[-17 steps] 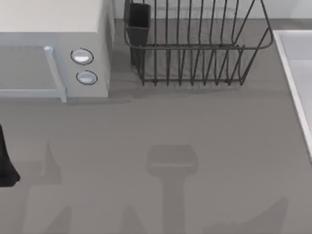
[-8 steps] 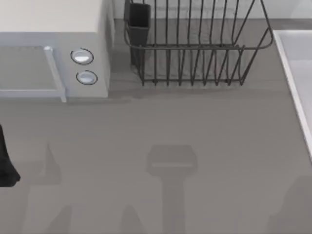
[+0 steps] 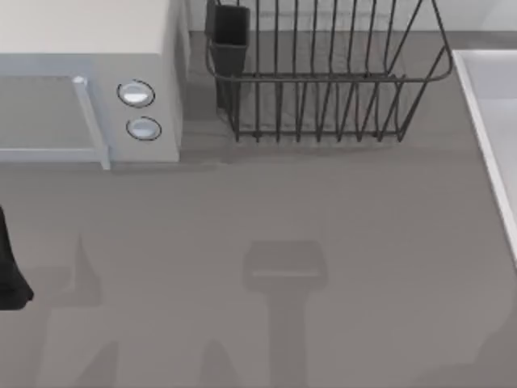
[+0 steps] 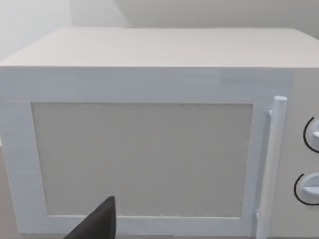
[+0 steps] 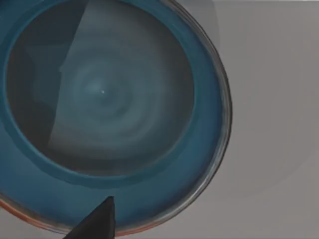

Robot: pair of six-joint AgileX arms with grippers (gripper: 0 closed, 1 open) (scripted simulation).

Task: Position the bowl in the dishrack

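The bowl is blue with a pale grey centre and a thin reddish outer edge. It lies on the grey surface right under my right wrist camera. One dark fingertip of my right gripper hangs over the bowl's rim. The dishrack, dark wire with a dark cutlery cup at its left corner, stands at the back middle of the table. My left arm is parked at the table's left edge, and its fingertip faces the microwave door.
A pale grey microwave with two round knobs stands at the back left, next to the dishrack. A white raised edge runs along the table's right side. Bare grey tabletop stretches in front of the rack.
The shadow at the table's front right has shifted towards the right edge. The left arm, the microwave and the dishrack have not moved.
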